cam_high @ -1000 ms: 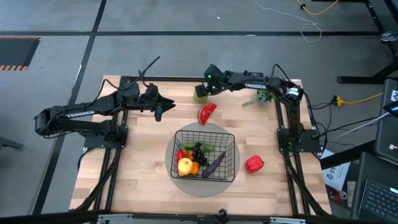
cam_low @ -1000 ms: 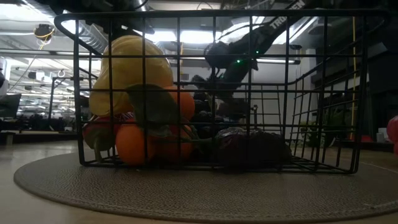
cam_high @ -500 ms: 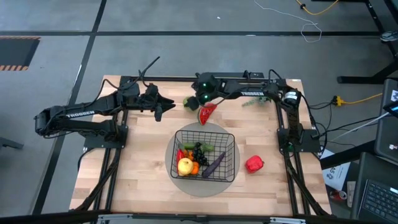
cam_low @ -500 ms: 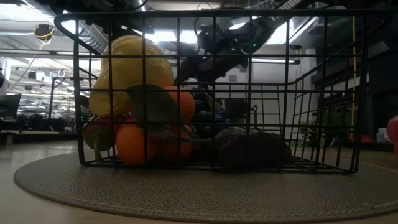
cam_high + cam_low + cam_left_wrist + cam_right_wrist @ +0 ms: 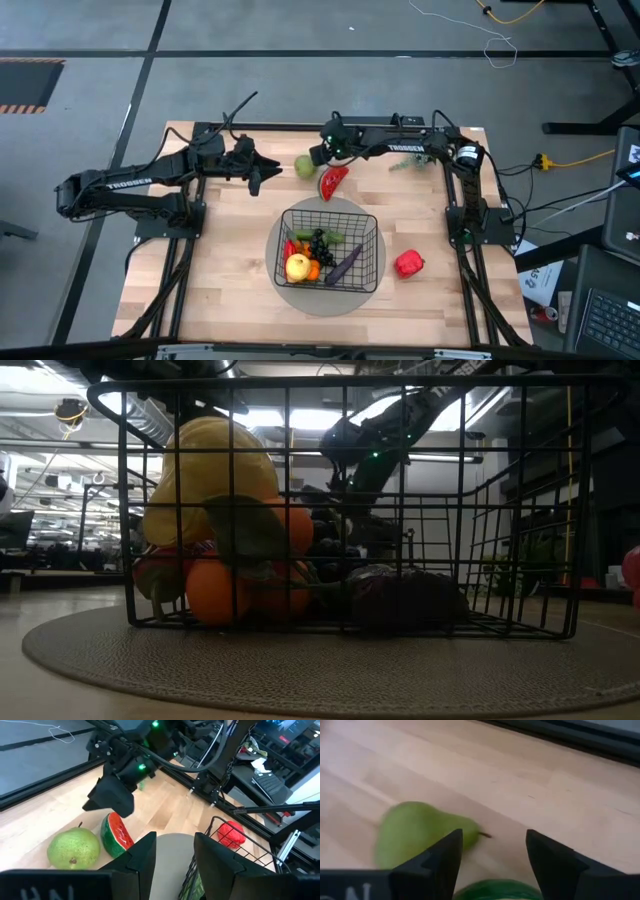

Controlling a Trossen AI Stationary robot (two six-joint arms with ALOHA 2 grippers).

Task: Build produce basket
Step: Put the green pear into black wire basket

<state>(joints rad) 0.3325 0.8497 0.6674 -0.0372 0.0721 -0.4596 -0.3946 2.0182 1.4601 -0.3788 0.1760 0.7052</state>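
The black wire-mesh basket (image 5: 330, 248) sits on a flat round grey disc (image 5: 290, 292) near the middle of the table (image 5: 225, 290), already holding a yellow lemon (image 5: 298, 266), oranges (image 5: 313, 271), dark grapes (image 5: 318, 243) and a purple eggplant (image 5: 343, 266). Still outside it are a green pear (image 5: 305, 166) and a watermelon slice (image 5: 332, 181) on the far side, just beside each other, and a red pepper (image 5: 408, 264) to the right of the basket.

The right gripper (image 5: 322, 154) hovers at the far side, above and between the pear and the watermelon slice, its fingers apart and holding nothing. The left gripper (image 5: 262, 172) waits to the left of the pear, also parted and empty.

The pear looks like a light, hard plastic toy with a smooth rounded skin, so it is likely to roll or squirt out of a shallow pinch. The safest hold is probably across its broad belly, fingers squarely on either side, rather than at the narrow stem end. The watermelon slice, flat-sided, should be easier: take it across its two faces.
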